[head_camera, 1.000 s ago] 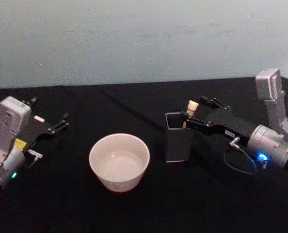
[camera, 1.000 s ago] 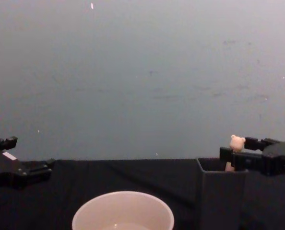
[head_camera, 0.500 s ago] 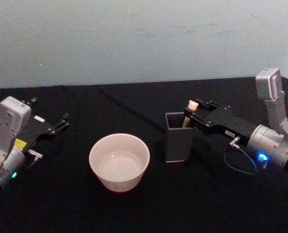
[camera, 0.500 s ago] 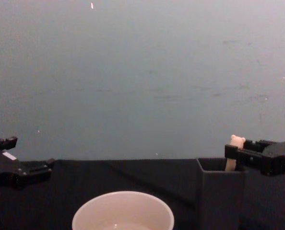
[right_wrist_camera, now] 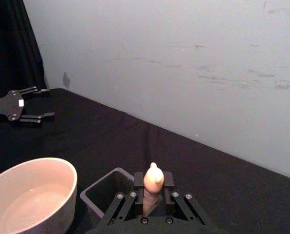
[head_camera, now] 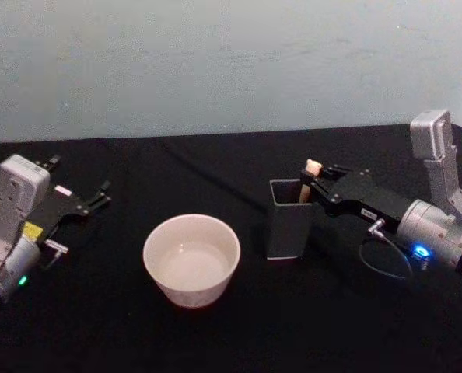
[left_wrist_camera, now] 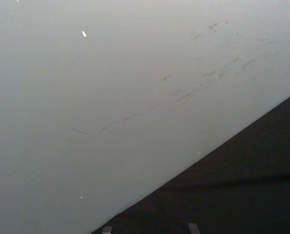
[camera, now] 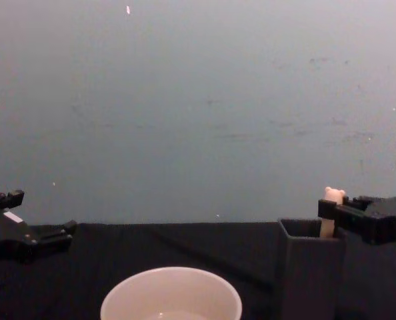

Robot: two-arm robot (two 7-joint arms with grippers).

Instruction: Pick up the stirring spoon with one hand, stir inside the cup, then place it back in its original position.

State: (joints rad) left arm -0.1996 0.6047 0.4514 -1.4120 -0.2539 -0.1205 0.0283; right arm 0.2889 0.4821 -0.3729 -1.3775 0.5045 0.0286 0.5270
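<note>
A table [head_camera: 215, 334] draped in black cloth is set against a pale wall [head_camera: 215, 62], so the light things are easily picked out on it.

The cup [head_camera: 191, 259] is stood near the middle, towards the front. It is left wide open at the top, and a little clear liquid seems to be held in it. Enough room is thereby given for a stirring motion.

The holder [head_camera: 288, 229] is placed just right of the cup, a short gap being kept between the two. The travel from one to the other is thus kept short, and the tall narrow box keeps its contents upright.

The right claw [right_wrist_camera: 153, 187] is reached in from the right, level with the holder's rim at its far right corner. It is drawn narrow, and its two fingers [right_wrist_camera: 137, 181] are pressed against either side of the handle. The low, nearly flat approach is judged to suit a straight lift out of the box.

The left claw [head_camera: 79, 177] is parked at the far left of the table, well apart from the cup. Its fingers are spread wide and nothing is held.

The spoon [head_camera: 309, 172] is stood nearly upright inside the holder. Its bowl is hidden below the rim, and the bear head is left showing above the fingers. Whether a lift is beginning cannot be told.
</note>
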